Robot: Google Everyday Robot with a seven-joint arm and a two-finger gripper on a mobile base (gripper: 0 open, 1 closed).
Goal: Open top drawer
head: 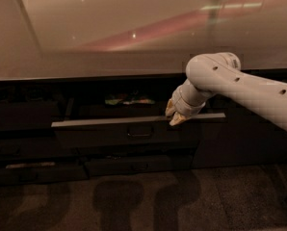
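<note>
The top drawer [110,134] is a wide dark grey front under the counter, pulled part way out, with a pale top rim and a small black loop handle [139,132] at its centre. Some coloured items [129,100] lie inside at the back. My gripper [174,113] hangs from the white arm coming in from the right. It sits at the drawer's top rim, right of the handle, touching or just above the rim.
A glossy pale countertop [134,32] runs above the drawers. Shallower dark drawers [134,166] sit below and to the left [23,150]. A dark cabinet face [244,138] stands at the right. The dark floor [143,201] shows shadows.
</note>
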